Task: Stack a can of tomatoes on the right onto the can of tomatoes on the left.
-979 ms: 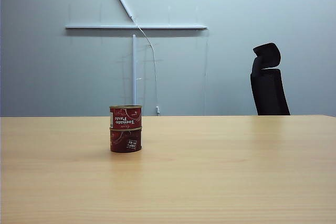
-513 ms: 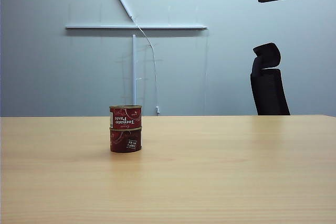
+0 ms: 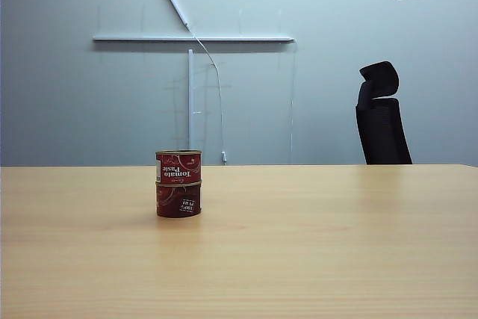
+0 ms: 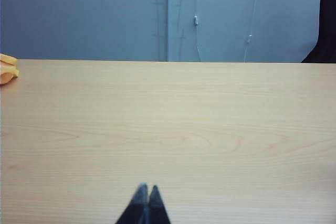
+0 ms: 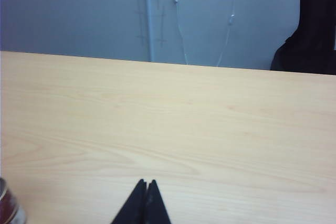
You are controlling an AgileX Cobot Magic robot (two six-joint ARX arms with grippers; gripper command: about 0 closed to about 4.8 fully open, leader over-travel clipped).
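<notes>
Nearest the wrist cameras, the left claw (image 4: pixel 143 195) was pressed together over bare bench (image 4: pixel 210 129), holding nothing, cans out of its sight. The right claw (image 5: pixel 145 190) was likewise pinched shut and empty, the stack's edge at about its eight o'clock. Farther off, at the bench's ten o'clock, the upper can (image 3: pixel 178 166) stood upright, touching the lower can (image 3: pixel 178 199); stacking looked done.

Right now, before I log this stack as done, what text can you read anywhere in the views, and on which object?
"Tomato Paste": on the upper can, printed upside down.
Small white print on the lower can, also upside down: too small to read surely.
Can edge in the right wrist view: no readable text.
Left gripper and right gripper, both shut: no markings.
</notes>
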